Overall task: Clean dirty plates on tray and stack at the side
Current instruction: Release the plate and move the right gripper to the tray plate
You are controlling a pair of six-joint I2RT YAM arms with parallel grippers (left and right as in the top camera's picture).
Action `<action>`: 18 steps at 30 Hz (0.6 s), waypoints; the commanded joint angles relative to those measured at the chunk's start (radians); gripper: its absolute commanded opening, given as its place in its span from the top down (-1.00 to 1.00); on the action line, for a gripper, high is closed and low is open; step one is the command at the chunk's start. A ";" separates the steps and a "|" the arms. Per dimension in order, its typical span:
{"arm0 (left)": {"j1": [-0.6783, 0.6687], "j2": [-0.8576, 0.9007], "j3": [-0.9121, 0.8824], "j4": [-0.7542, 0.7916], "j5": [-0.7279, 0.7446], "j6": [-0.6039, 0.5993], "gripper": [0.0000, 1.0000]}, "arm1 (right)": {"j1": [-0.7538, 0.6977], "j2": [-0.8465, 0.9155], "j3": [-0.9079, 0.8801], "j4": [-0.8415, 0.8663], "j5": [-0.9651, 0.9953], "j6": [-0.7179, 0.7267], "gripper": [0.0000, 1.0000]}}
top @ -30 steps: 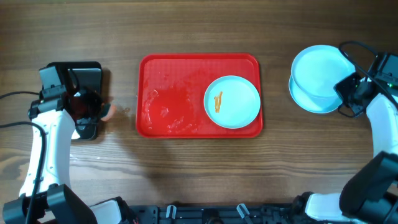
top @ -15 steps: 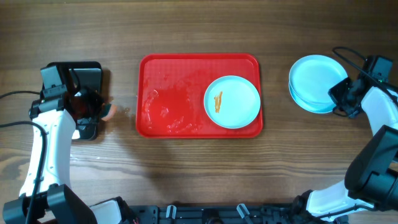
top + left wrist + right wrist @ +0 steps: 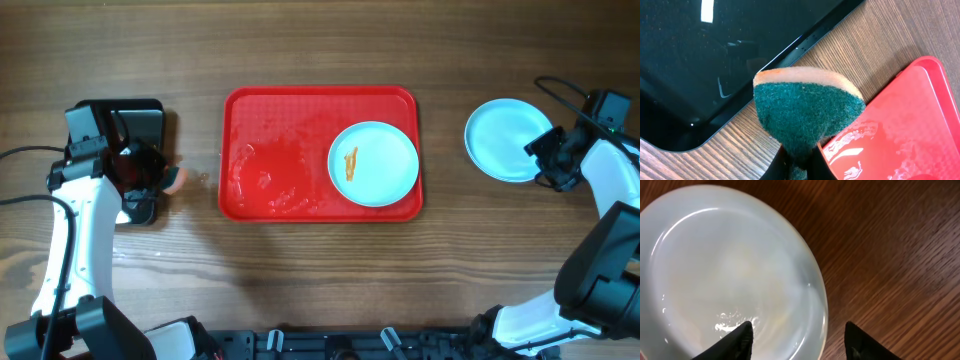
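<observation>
The red tray (image 3: 270, 120) lies mid-table with wet streaks on its left half. On its right half sits a pale-blue plate (image 3: 373, 163) bearing an orange smear. Right of the tray, a clean plate (image 3: 505, 140) lies flat on another plate; from above they show as one disc. My right gripper (image 3: 547, 160) stands open at that plate's right edge. In the right wrist view its fingertips (image 3: 799, 337) straddle the rim of the plate (image 3: 730, 270). My left gripper (image 3: 162, 180) is shut on a green-and-orange sponge (image 3: 805, 110), left of the tray.
A black rectangular tray (image 3: 135, 115) sits at the far left under my left arm, glossy in the left wrist view (image 3: 700, 60). The red tray's corner (image 3: 910, 130) shows beside the sponge. Cables trail near both arms at the table's sides.
My right gripper opened and let go of the plate, which came down from a tilted, offset pose to lie flat and aligned at the right. The left arm has not moved.
</observation>
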 commanded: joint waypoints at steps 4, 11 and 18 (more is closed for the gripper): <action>-0.004 0.008 -0.006 0.003 0.015 0.020 0.92 | 0.001 -0.144 -0.004 -0.023 -0.138 0.015 -0.18; -0.004 0.008 -0.006 0.002 0.015 0.020 0.92 | 0.032 -0.243 -0.005 -0.029 -0.568 -0.049 0.07; -0.004 0.008 -0.006 0.002 0.015 0.020 0.92 | 0.321 -0.215 -0.014 -0.071 -0.396 -0.120 0.35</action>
